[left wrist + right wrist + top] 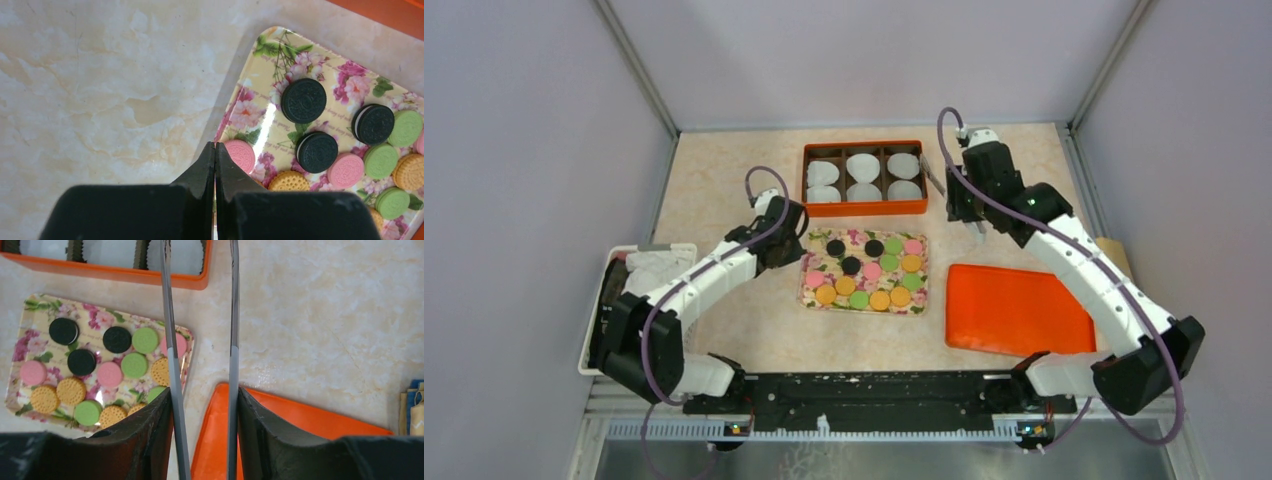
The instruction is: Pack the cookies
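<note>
Nearest me, my left pincer sits shut, empty, at the rim of the tray of cookies; my right pincer, half closed, clamps tongs near the worktop's far edge.

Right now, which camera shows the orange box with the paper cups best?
The top external view: the whole orange box shows, with all six paper cups inside. The right wrist view catches only its near wall and some cup edges. The left wrist view has just an orange sliver in one corner, possibly that box.
</note>
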Motion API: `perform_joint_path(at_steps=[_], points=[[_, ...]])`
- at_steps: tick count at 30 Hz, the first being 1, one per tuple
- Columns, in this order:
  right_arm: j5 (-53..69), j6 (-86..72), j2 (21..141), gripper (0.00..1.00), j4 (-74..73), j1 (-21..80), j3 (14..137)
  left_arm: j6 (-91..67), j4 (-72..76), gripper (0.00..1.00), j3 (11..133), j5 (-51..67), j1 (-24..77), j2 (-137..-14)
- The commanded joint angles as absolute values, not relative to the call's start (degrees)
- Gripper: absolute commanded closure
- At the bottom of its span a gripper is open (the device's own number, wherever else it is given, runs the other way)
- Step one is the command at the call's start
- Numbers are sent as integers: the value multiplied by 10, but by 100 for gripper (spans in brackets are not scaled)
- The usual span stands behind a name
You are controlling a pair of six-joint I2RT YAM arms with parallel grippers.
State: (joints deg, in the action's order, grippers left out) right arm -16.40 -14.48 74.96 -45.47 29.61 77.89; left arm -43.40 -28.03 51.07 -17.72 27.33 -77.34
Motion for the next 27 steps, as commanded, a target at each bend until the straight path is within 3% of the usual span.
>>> perform_joint_path(at_steps=[1, 10, 15, 27], points=[[-155, -137, 690, 56, -458, 338, 760, -427, -279, 100, 537, -208, 253, -790], [-153, -151, 676, 57, -442, 484, 708, -418, -268, 100, 559, -127, 180, -828], [-157, -173, 718, 57, -411, 570, 679, -398, -247, 93, 548, -71, 164, -840], [-128, -174, 791, 56, -326, 581, 671, -387, -260, 90, 536, -70, 159, -811]])
